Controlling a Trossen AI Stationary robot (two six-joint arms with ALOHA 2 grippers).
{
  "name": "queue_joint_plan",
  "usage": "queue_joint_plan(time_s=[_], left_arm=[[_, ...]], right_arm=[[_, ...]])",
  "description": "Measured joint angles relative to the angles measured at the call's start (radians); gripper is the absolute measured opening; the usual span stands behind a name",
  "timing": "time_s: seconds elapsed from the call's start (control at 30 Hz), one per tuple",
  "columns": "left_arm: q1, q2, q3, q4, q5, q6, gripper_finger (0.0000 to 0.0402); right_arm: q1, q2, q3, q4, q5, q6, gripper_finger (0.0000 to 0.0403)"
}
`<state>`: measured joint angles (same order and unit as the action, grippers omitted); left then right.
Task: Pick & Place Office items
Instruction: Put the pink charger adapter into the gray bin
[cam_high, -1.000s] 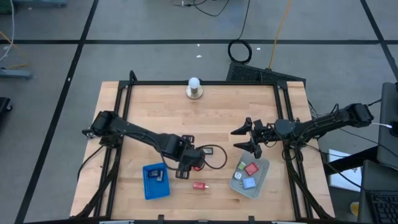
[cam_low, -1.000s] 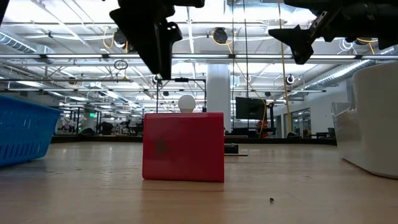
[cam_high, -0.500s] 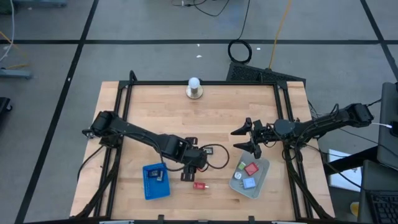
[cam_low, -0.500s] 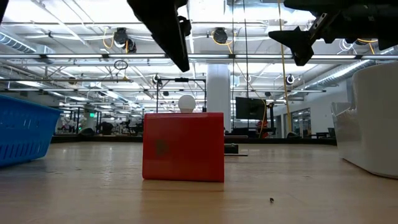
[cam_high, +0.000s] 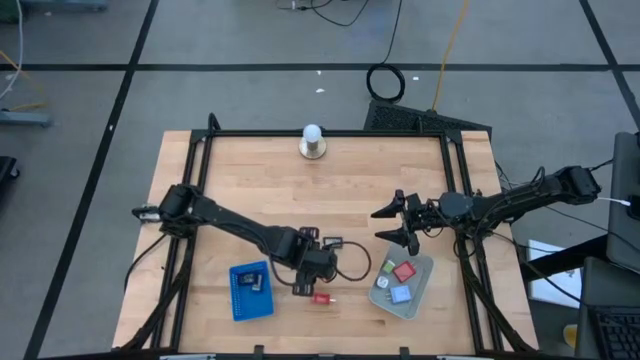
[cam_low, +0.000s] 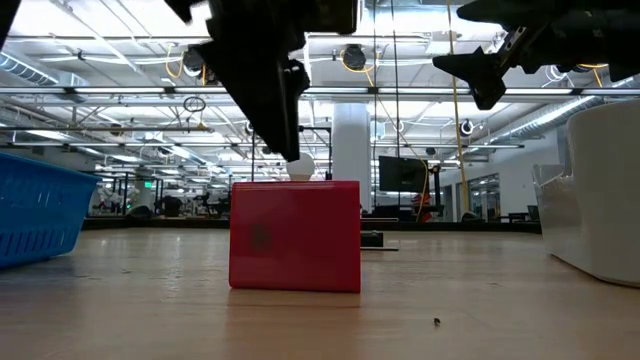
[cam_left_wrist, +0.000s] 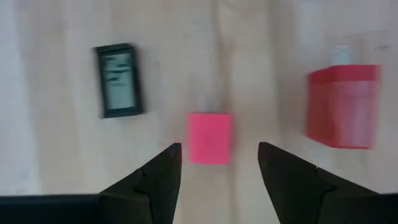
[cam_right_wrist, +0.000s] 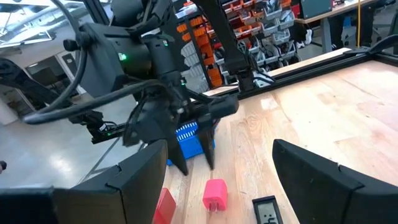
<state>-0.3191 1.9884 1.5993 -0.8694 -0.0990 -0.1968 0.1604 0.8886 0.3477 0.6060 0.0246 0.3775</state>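
My left gripper (cam_left_wrist: 217, 163) is open and points steeply down over the table's near middle (cam_high: 304, 283). A pink block (cam_left_wrist: 210, 138) lies flat on the wood just beyond its fingertips, untouched. A red block (cam_left_wrist: 342, 107) stands beside it (cam_high: 320, 298), upright on the table in the low view (cam_low: 295, 235). A black rectangle with a pale label (cam_left_wrist: 118, 81) lies flat nearby. My right gripper (cam_high: 398, 226) hovers open and level above the table's right half, holding nothing.
A grey bin (cam_high: 418, 298) with red and blue pieces sits at the near right. A blue tray (cam_high: 240, 305) lies at the near left with two small pieces in it. A white ball on a round metal base (cam_high: 312, 140) stands at the far edge.
My left gripper has gone down and toward the table's near edge, closing in on the pink and red blocks. Its fingers stay open. The blocks have not moved.
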Motion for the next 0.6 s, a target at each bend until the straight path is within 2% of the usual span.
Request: queue_joint_plan(time_s=[0.07, 0.27, 0.6], left_arm=[[0.005, 0.002, 0.0, -0.002, -0.029, 0.009, 0.0214], [0.029, 0.028, -0.001, 0.009, -0.028, 0.038, 0.0214], [0.039, 0.053, 0.0, 0.063, 0.047, 0.044, 0.0214]], right_arm=[[0.0, 0.0, 0.0, -0.001, 0.0, 0.0, 0.0281], [0.0, 0.0, 0.0, -0.002, 0.0, 0.0, 0.0281], [0.0, 0.0, 0.0, -0.013, 0.0, 0.0, 0.0281]])
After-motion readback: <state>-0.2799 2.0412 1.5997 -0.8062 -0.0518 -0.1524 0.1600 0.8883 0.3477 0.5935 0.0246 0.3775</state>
